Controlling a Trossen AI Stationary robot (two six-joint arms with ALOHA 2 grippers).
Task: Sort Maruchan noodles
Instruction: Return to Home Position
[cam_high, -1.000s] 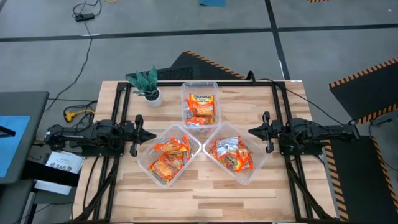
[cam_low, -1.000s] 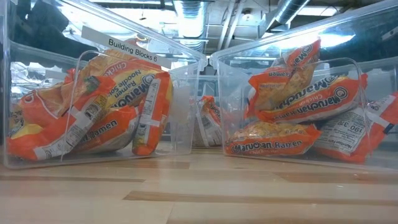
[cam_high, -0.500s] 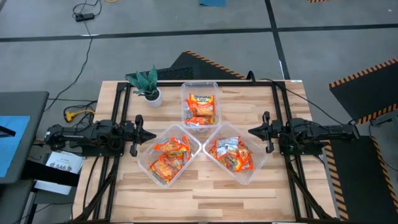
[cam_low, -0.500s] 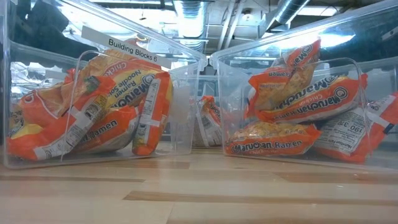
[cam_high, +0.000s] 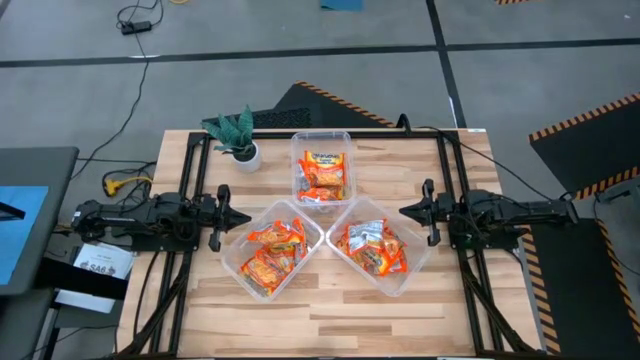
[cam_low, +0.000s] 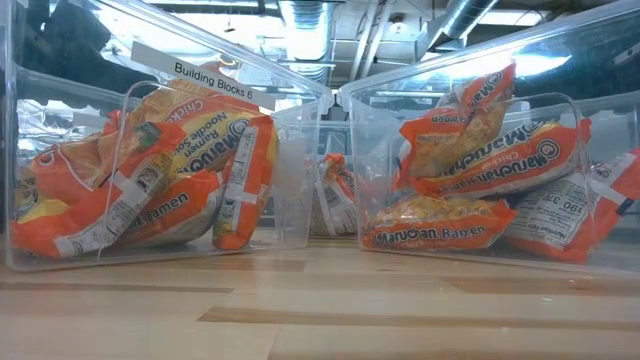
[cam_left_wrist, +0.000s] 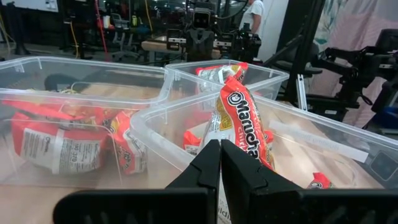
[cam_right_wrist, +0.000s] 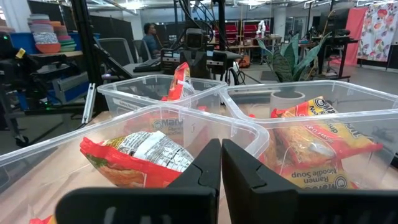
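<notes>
Maruchan noodles (cam_high: 323, 176) in 3 tubs (cam_high: 320, 134) | left jaws together, beside tubs | right jaws together, beside tubs

The light wooden table (cam_high: 330, 300) stood on a grey concrete floor (cam_high: 300, 80) crossed by a dark seam (cam_high: 300, 51). A black mat edged in yellow-and-black hazard stripes (cam_high: 590, 150) lay to the table's right, and another lay behind it. A black cable (cam_high: 140, 20) curled on the floor at the far left, with a yellow cord (cam_high: 122, 182) nearer the table's left side. Overhead, the low view showed a silver duct (cam_low: 305, 25) and pipes (cam_low: 460, 15) among bright ceiling lights. Beyond the table the room was a crowded workshop: a floral cloth (cam_right_wrist: 376, 28) hung at one side, stacked coloured bowls (cam_right_wrist: 43, 34) sat on a shelf, and a person (cam_right_wrist: 151, 34) sat far back.
</notes>
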